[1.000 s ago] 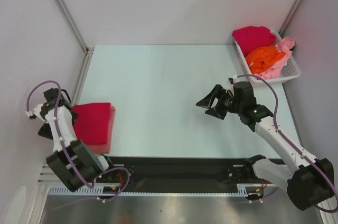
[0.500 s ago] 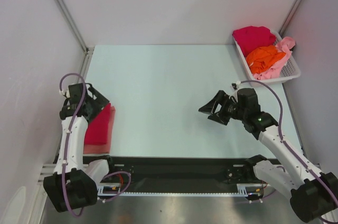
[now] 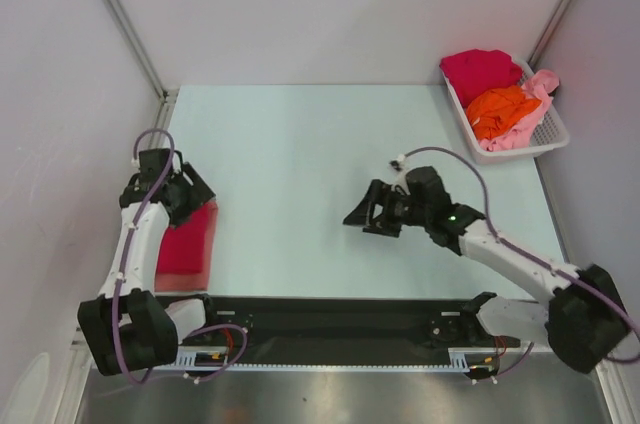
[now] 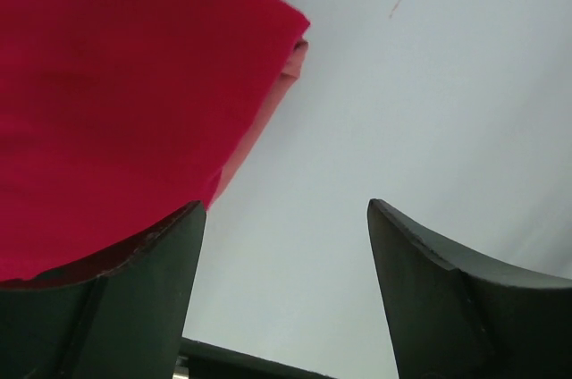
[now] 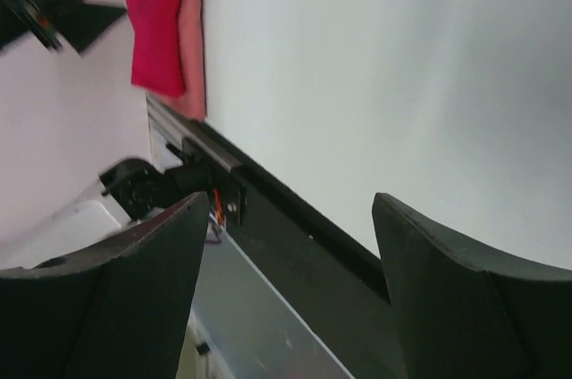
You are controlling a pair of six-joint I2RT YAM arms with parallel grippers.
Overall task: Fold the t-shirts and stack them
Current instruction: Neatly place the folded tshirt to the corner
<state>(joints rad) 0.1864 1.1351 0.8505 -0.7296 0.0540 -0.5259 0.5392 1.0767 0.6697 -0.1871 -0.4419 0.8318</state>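
1. the folded crimson t-shirt [image 3: 185, 244] lies on a salmon pink t-shirt [image 4: 288, 64] at the near left edge of the table [image 3: 300, 144]. a pink margin shows along the stack's right side.
2. the left jaws hang over the stack's far end, parted and gripping nothing.
3. the right jaws hover over mid-table, spread wide and empty, pointing left.
4. the white basket [image 3: 556, 134] sits at the far right corner, holding a bunched crimson t-shirt [image 3: 480, 69], an orange t-shirt [image 3: 500, 106] and a light pink t-shirt [image 3: 538, 92].
5. the widest open stretch of pale table runs between stack and basket. white walls [image 3: 330, 14] close three sides, and a black rail [image 3: 330, 319] runs along the near edge.
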